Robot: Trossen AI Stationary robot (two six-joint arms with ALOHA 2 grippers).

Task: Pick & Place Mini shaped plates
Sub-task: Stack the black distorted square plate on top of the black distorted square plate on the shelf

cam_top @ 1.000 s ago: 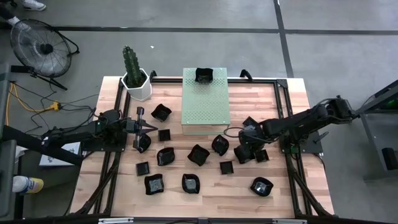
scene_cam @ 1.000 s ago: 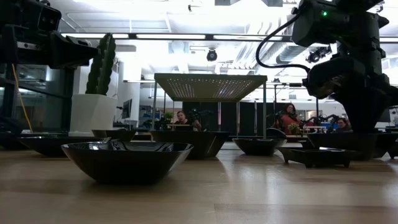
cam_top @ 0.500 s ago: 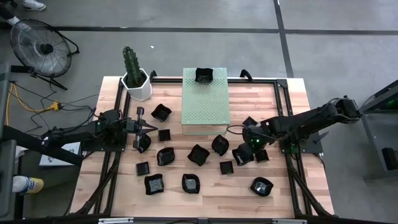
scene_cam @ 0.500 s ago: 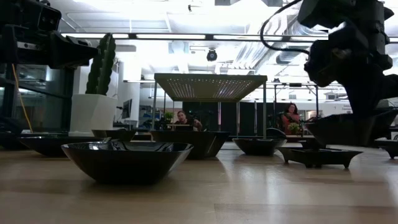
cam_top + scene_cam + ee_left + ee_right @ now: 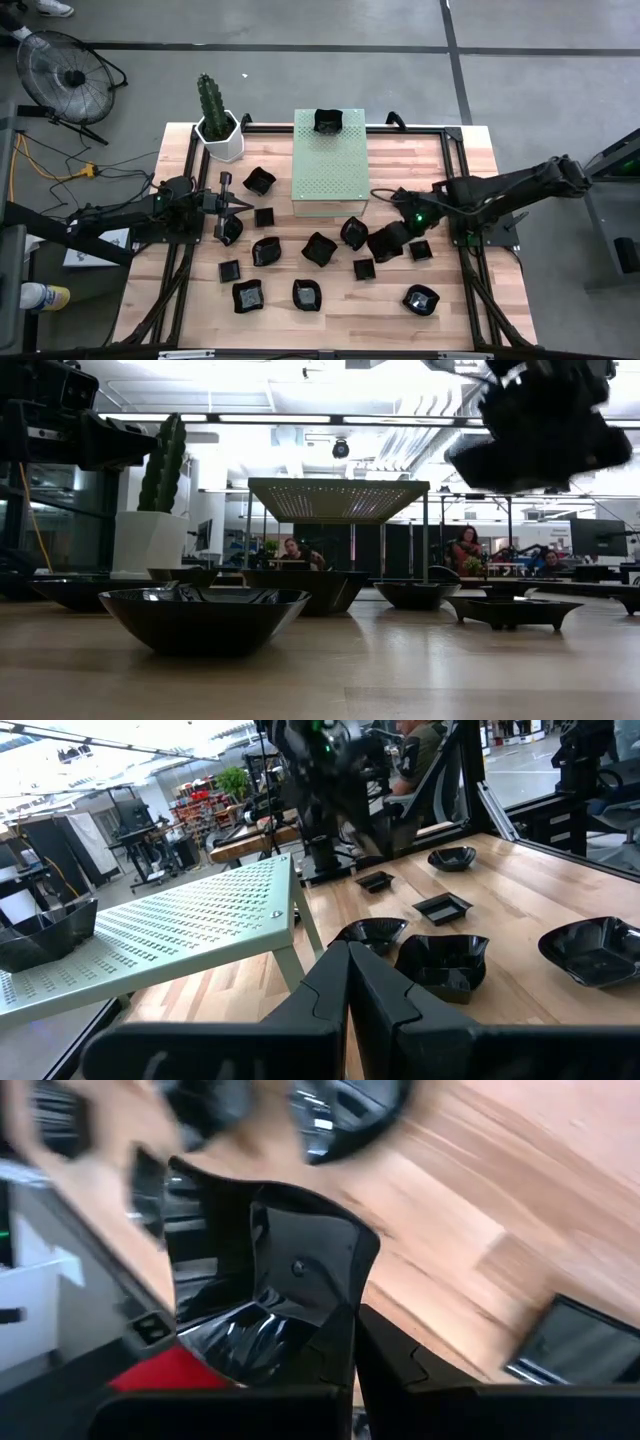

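Note:
Several glossy black mini plates [image 5: 319, 248] lie scattered on the wooden table. One more [image 5: 328, 121] sits on the far end of the pale green perforated block [image 5: 331, 160]. My right gripper [image 5: 400, 230] is over the table's right middle, shut on one black plate [image 5: 384, 241], which shows blurred and high in the low view [image 5: 540, 445]. My left gripper [image 5: 226, 206] waits shut above the table's left side, beside a small plate [image 5: 231, 229]; its fingers [image 5: 350, 985] are together in the left wrist view. My right gripper pinches the black plate by its rim wall [image 5: 300, 1275] between the two fingers [image 5: 400, 1345]. The plate is lifted clear of the table and hangs tilted in the hold [image 5: 500, 460]. How far back it reaches between the fingers does not show.
A white hexagonal cactus pot [image 5: 221, 135] stands at the far left corner. The green block rests on thin legs [image 5: 305, 935] with room beneath it. Black frame rails [image 5: 470, 265] run along the table's sides. People sit in the room beyond the table [image 5: 465, 548].
My right gripper, shut on the plate, has risen from table level. The plate has been lifted clear of the table and has tipped; it has shifted slightly toward the table's left and far side. The left arm has kept still.

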